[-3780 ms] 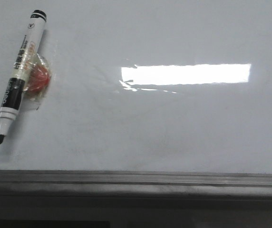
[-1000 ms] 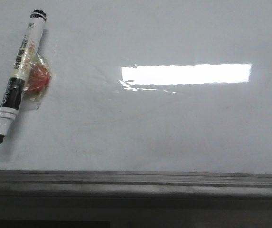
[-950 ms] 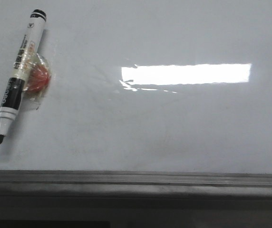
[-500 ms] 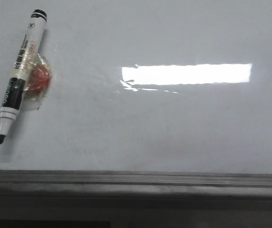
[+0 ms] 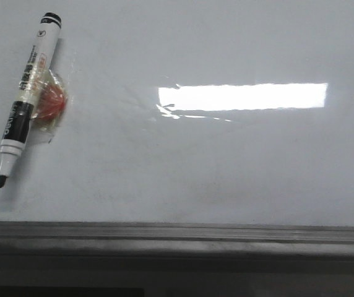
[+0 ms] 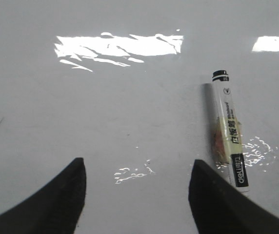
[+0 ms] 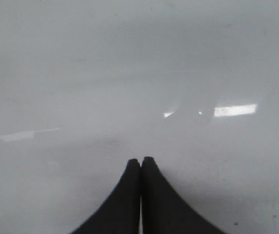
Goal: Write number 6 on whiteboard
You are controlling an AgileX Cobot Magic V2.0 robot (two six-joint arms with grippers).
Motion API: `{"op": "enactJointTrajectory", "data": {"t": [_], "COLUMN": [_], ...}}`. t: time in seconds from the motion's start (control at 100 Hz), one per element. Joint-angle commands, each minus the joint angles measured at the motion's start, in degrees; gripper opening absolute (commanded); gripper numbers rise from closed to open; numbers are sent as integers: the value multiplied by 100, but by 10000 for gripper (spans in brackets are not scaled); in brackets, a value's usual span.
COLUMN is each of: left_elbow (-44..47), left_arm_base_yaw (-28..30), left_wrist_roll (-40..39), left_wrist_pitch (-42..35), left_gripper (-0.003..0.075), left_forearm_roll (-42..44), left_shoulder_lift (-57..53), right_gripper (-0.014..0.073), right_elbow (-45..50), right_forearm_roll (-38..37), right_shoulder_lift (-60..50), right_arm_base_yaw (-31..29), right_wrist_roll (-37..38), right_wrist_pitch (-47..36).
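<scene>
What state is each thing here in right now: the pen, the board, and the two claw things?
Marker: uncapped, lying flat on the board, not held.
Whiteboard: no number written on it, only faint smudges and a light glare.
Left end effector: open, fingers wide apart, holding nothing.
Right end effector: shut, fingers pressed together, holding nothing.

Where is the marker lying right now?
In the front view the marker lies uncapped at the whiteboard's far left, tip toward the frame, over a red blob; nobody holds it.

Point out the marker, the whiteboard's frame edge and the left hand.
marker (image 5: 23, 99): front view, mid-barrel.
frame edge (image 5: 177, 238): front view, grey rail.
left hand (image 6: 137, 178): left wrist view, midway between fingertips.
</scene>
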Motion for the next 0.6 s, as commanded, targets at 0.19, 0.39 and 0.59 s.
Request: {"op": "enactJointTrajectory", "data": {"t": [0.19,0.39,0.59], "left_elbow": [-183,-170,-170], "left_arm_base_yaw": [-521,-1348,-2219], "left_wrist_roll": [-1497,-3025,-3740], "left_wrist_pitch": [-383,-827,-1073], "left_gripper": [429,429,430], "left_forearm_roll": [1302,2858,3680], "left_shoulder_lift": [-230,-230,-38], "right_gripper": [-64,-64,-64], "right_elbow": [-151,-151,-151], "right_forearm_roll": [5,5,5], "right_shoulder_lift": [90,90,90], "right_arm_base_yaw": [14,14,14], "right_wrist_roll": [-52,-52,-52], "right_wrist_pitch": [-374,-374,-374]}}
